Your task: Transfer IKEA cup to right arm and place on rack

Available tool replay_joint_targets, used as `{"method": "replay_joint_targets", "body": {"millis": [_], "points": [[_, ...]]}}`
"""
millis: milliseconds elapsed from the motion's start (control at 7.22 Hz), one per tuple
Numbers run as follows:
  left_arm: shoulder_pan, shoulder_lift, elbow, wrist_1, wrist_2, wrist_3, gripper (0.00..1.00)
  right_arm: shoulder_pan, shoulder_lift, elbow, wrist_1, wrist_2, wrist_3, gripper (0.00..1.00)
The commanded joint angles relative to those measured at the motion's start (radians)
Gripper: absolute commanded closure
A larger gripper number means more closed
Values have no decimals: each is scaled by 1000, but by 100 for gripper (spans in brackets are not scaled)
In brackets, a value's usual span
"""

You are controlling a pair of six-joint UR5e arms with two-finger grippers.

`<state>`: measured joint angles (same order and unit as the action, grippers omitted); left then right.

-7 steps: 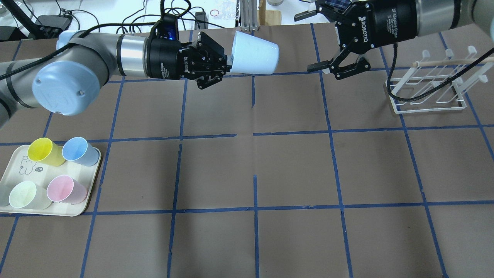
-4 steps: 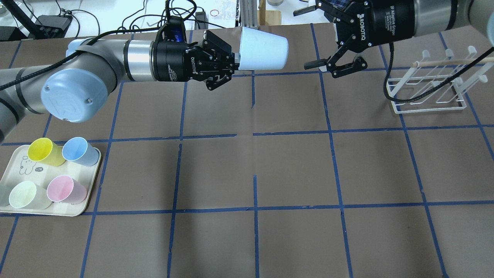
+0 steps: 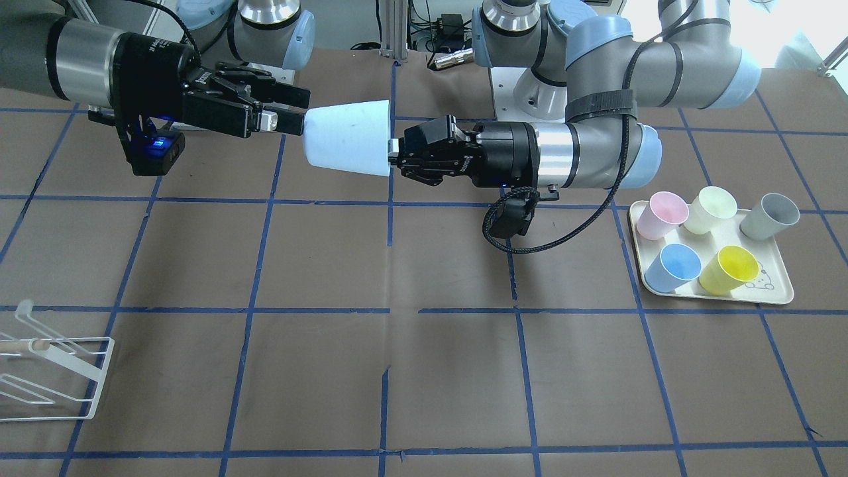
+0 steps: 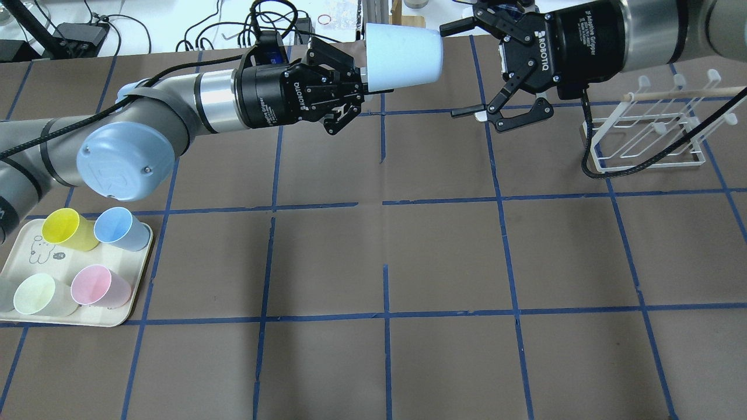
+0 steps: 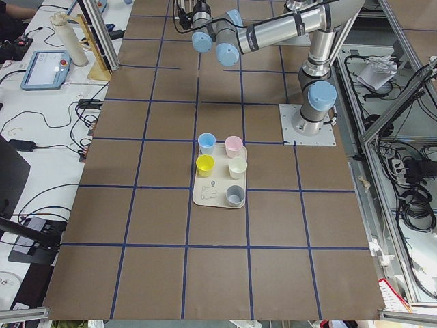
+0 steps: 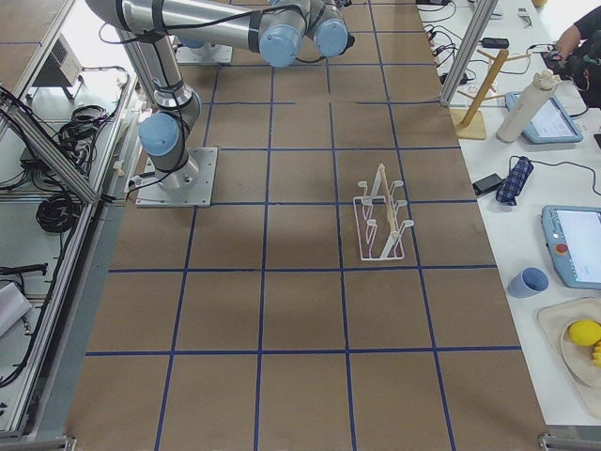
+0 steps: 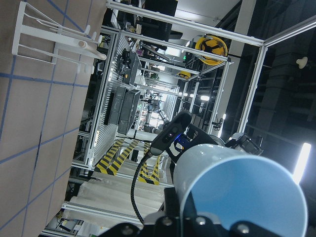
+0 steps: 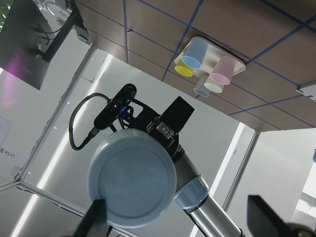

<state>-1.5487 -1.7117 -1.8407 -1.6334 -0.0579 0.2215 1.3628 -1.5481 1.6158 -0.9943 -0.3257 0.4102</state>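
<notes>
Brown paper with a blue tape grid covers the desk [image 4: 443, 256]. Toward the left edge, a cream tray [image 4: 55, 269] holds five coloured cups [image 4: 119, 227]. Left arm [image 4: 175, 111]: extended level across the desk toward the right edge, wrist horizontal. Left gripper [image 4: 359, 87]: fingers pinched on the rim of the IKEA cup [image 4: 402, 55]. Cup position: held aloft on its side, about midway between the left and right edges, with the mouth toward the left gripper and the closed base toward the right gripper [image 4: 452, 69]. Right arm [image 4: 659, 23]: level, reaching toward the left edge. Its jaws are spread wide and flank the cup's base; whether a fingertip touches it cannot be told. Rack [image 4: 648, 125]: standing on the desk toward the far right corner.
</notes>
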Motion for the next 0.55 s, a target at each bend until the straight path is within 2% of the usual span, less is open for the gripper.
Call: {"method": "replay_joint_targets", "body": {"millis": [0,138,415], "points": [[-1,0,0,0,-7,-2,100,-8,19,-11,-4,13,22,0],[-1,1,-2,-2,-7,-2,100,-8,40,-34,-6,51,32,0],[-1,0,-2,-2,-5,-2,100,4,83,-76,-3,60,32,0]]}}
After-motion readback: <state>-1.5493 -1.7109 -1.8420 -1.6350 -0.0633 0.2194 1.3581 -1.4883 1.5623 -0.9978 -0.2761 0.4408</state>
